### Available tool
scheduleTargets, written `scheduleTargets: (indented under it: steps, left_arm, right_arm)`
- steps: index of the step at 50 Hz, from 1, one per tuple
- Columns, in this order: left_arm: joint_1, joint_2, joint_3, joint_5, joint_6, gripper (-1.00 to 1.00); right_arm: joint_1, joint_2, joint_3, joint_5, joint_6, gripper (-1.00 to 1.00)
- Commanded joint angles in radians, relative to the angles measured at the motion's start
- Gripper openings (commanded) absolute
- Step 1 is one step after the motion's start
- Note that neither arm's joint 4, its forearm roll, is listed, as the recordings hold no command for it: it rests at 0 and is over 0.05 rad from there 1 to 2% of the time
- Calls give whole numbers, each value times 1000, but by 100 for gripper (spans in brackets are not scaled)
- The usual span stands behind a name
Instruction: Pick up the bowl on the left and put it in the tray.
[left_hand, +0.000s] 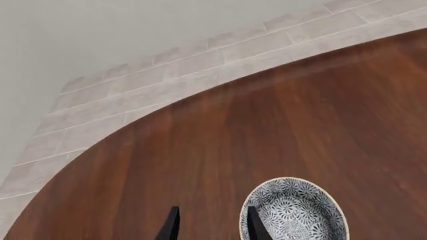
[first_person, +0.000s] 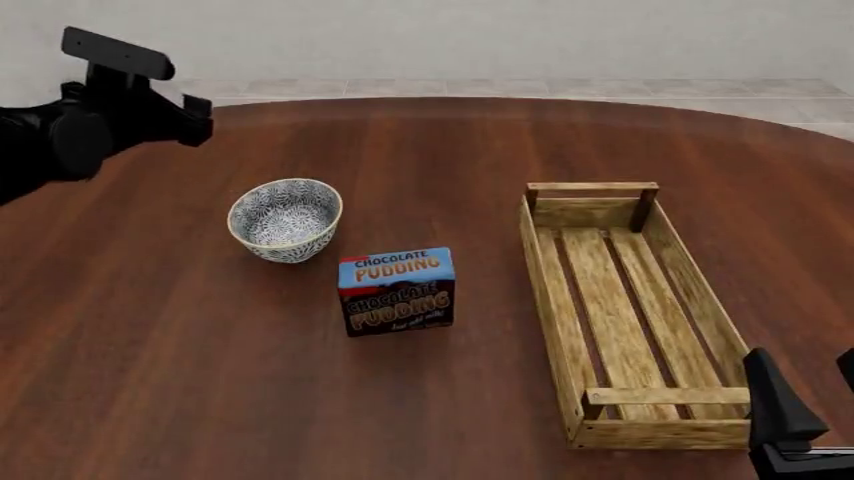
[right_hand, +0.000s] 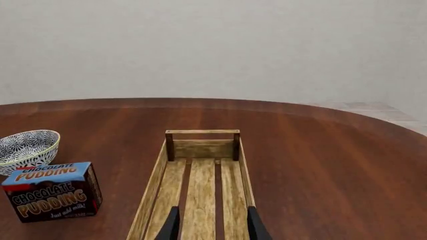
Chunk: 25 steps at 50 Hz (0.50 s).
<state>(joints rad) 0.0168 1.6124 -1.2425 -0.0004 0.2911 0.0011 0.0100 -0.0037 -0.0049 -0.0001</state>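
The bowl (first_person: 284, 219) is round and deep, covered inside and out with a dense blue-and-white floral pattern and edged with a cream rim. It stands upright on the dark wood worktop (first_person: 160, 340), left of centre in the front view, just behind and to the left of the chocolate pudding box (first_person: 396, 291), close to it but apart. The tray (first_person: 627, 312), a long light-wood slatted crate with low sides and raised end rails, lies well apart to the right, with nothing in it.

The left claw (left_hand: 212, 225) hangs above the worktop with its two dark fingers parted and nothing between them; the bowl sits just beside one fingertip in its wrist view. The right claw (right_hand: 211, 225) is likewise parted and holds nothing, poised over the near end of the tray
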Motion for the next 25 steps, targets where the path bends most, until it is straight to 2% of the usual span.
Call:
scheduleTargets:
  steps: [1,6,17,18,25]
  left_arm:
    - [13,113,-107,66,-13,100]
    - [8,187,-175,115,-25,100]
    - [-2,252,-189,103,-1,100]
    - [-28,269,-200,118,5,100]
    - [-19,289,-202,111,11,100]
  right_arm:
    - [0,0,0,0,0,100]
    - [0,0,0,0,0,100]
    - [0,0,0,0,0,100]
    - [0,0,0,0,0,100]
    - [0,0,0,0,0,100]
